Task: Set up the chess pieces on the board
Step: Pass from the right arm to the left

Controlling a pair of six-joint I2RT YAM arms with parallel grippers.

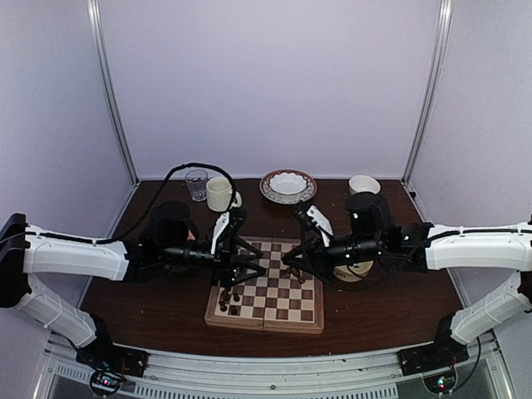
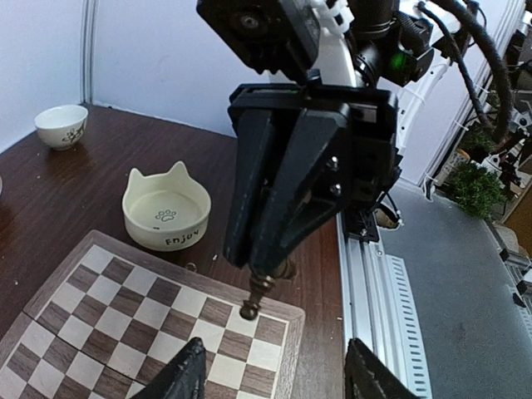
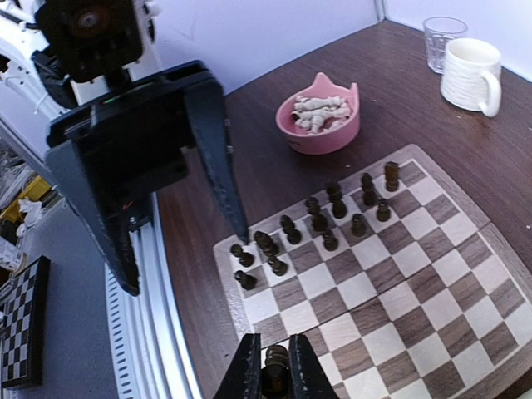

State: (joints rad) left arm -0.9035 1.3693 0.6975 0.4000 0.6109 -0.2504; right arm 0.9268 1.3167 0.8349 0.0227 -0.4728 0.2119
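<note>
Dark brown table [image 1: 399, 307] boxed in by pale walls [image 1: 274, 83], with the board [image 1: 287, 312] dead centre. Dark chess pieces [image 3: 332, 216] crowd its left-arm side, too tiny to tell apart. Both arms reach in high. The left gripper [image 3: 184, 262] is spread and empty, and the right gripper [image 2: 258, 270] pinches one dark piece [image 2: 262, 291] over the board.

Left arm [image 1: 75, 256] and right arm [image 1: 478, 247] have white shells, black wrists, cables and jaws.
</note>
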